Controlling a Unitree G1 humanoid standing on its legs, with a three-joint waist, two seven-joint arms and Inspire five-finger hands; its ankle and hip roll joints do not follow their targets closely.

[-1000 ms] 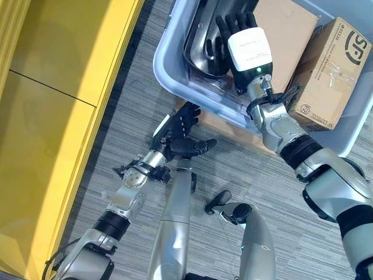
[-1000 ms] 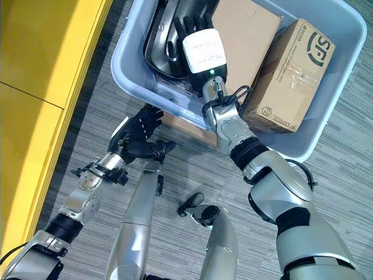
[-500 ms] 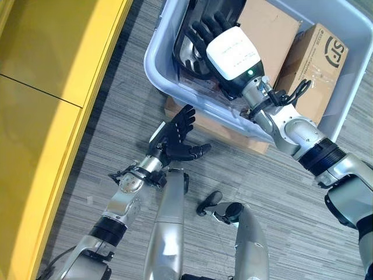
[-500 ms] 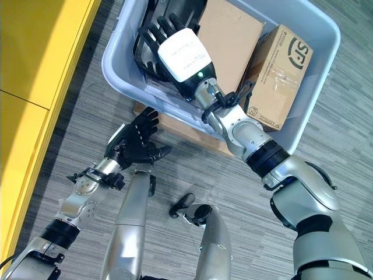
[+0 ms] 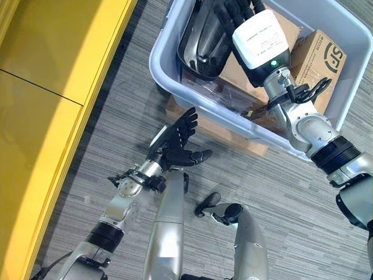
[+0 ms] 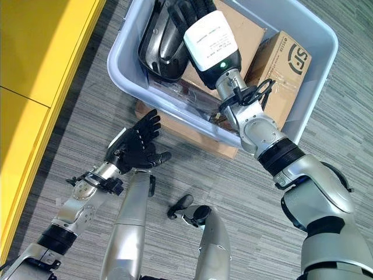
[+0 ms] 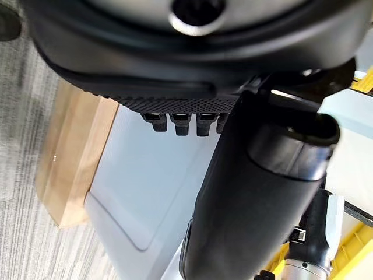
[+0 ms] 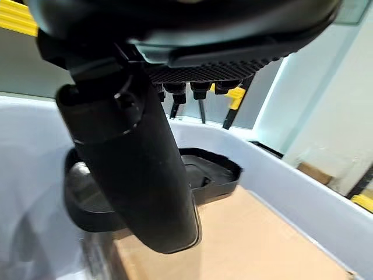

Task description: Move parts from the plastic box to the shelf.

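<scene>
The pale blue plastic box [image 5: 169, 81] stands on the floor and holds a black moulded part [image 5: 201, 44] at its left end. My right hand [image 5: 260, 38], white-backed, reaches into the box with straight fingers over the black part's right side; it is open and holds nothing. In the right wrist view the black part [image 8: 210, 169] lies past the thumb [image 8: 134, 163] on flat cardboard [image 8: 245, 239]. My left hand [image 5: 175, 143] hovers open, fingers spread, just outside the box's near wall [image 7: 145, 186]. The yellow shelf [image 5: 52, 87] runs along the left.
A flat cardboard sheet [image 5: 233, 70] and a printed cardboard carton [image 5: 323, 58] fill the box's middle and right. A brown board [image 5: 233, 137] lies under the box and juts out at its near side. Grey striped carpet [image 5: 116, 116] separates box and shelf.
My right hand has risen a little by the black part's right side. The left hand has stayed by the near wall. The camera has shifted slightly.
</scene>
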